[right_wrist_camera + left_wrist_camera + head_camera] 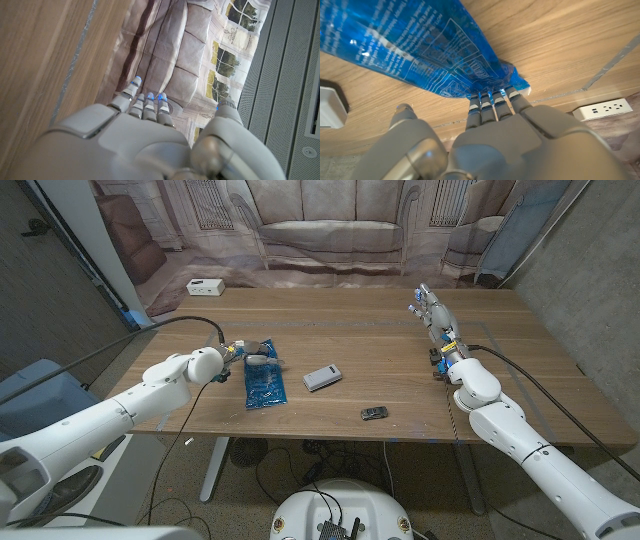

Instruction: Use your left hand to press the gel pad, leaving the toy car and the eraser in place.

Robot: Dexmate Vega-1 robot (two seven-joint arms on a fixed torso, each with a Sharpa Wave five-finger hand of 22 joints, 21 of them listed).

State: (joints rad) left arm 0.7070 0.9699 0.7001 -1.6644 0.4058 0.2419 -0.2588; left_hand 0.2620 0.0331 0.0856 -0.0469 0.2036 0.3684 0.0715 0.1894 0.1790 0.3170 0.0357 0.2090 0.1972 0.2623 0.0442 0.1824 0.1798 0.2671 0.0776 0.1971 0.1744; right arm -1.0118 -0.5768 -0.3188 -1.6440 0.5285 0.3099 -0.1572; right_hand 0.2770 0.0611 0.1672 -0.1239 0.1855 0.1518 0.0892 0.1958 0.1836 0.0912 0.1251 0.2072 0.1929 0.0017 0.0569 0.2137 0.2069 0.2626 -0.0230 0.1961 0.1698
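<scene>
The blue gel pad (266, 389) lies on the wooden table (380, 340), left of the middle. My left hand (257, 356) is at the pad's far end. In the left wrist view the fingertips (492, 96) of my left hand (490, 142) touch the edge of the gel pad (415, 45), fingers stretched out, holding nothing. A pale eraser (322, 377) lies just right of the pad. A small dark toy car (374, 413) sits nearer the front edge. My right hand (431, 311) is off to the right, fingers extended and empty.
A white power strip (205, 286) lies at the table's far left, also seen as the power strip (602, 109) in the left wrist view. A printed backdrop (330, 225) hangs behind the table. The eraser (330, 106) shows beside the pad.
</scene>
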